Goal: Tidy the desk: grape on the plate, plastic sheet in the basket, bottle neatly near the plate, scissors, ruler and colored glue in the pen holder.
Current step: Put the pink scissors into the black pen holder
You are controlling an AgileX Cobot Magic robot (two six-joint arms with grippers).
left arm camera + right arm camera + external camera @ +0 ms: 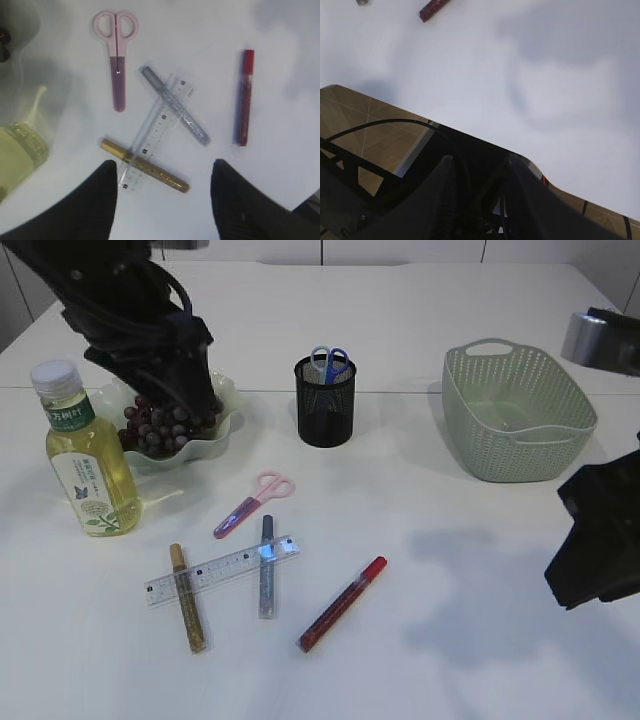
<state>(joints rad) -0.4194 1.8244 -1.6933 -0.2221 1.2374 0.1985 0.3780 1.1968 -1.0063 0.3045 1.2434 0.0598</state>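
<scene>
Grapes (pixel 155 425) lie on the pale green plate (pixel 225 390), with my left gripper (pixel 200 405) raised over them, open and empty (pixel 162 162). The bottle (pixel 85 460) of yellow liquid stands left of the plate. Pink scissors (pixel 252 502) (pixel 117 60), a clear ruler (pixel 225 568) (pixel 157 127), and gold (pixel 187 598), silver (pixel 267 570) and red (pixel 343 603) glue pens lie on the table. The black mesh pen holder (pixel 324 410) holds blue scissors (pixel 330 360). My right gripper (pixel 590 560) (pixel 482 157) hangs open at the right front edge. I see no plastic sheet.
The green basket (pixel 520 455) stands at the back right. The ruler lies across the gold and silver pens. The table's front edge and the floor show in the right wrist view. A grey part of my right arm shows at the far right.
</scene>
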